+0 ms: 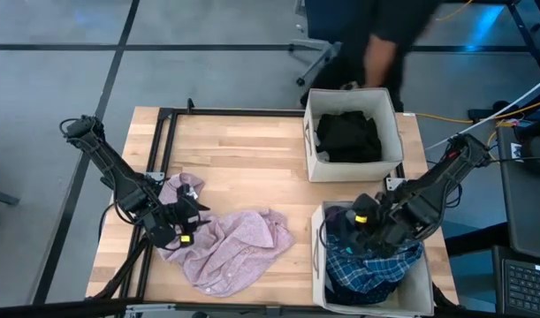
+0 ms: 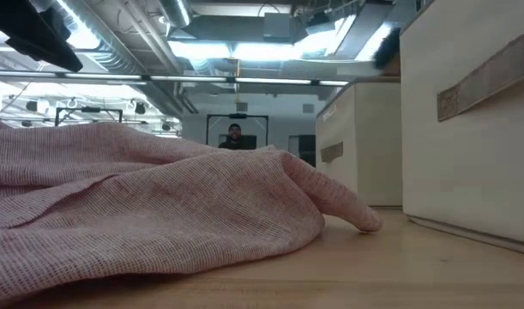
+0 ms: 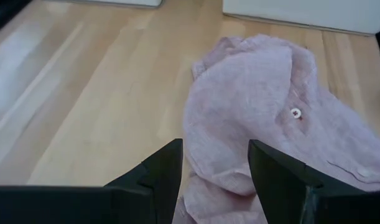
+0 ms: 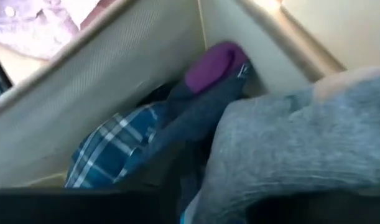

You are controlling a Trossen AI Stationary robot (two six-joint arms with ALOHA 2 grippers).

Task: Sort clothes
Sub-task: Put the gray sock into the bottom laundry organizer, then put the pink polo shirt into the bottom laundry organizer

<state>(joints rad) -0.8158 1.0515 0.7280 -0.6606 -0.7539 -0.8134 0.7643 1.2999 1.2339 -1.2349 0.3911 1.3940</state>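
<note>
From above, a pale pink shirt [image 1: 230, 250] lies crumpled on the wooden table [image 1: 252, 150] at its near left side, and the left claw [image 1: 183, 231] hovers over the shirt's left part, clear of the cloth. The right claw [image 1: 368, 225] reaches down into the near bin [image 1: 318, 265], over a blue plaid garment [image 1: 367, 265] and darker clothes piled there; the far bin [image 1: 312, 155] holds black clothes [image 1: 349, 137]. A person stands beyond the table's far edge. From table height, the pink shirt [image 2: 141, 206] fills the foreground in loose folds flat on the wood, with both bins to the right; the left claw shows at the top left corner. The left wrist view shows the left claw's fingers [image 3: 158, 177] spread apart, holding nothing, with a fold of the shirt [image 3: 264, 118] running below and ahead of them, a small white button [image 3: 295, 113] farther on. The shirt looks light, thin and limp, so it should bunch easily and drape when lifted; that raised fold below the fingers seems the natural spot to pinch. The right wrist view looks into the near bin at plaid cloth [image 4: 109, 155], a grey garment [image 4: 289, 149] close to the lens, and something purple [image 4: 214, 65]; whether the right claw is apart or together I cannot tell.
</note>
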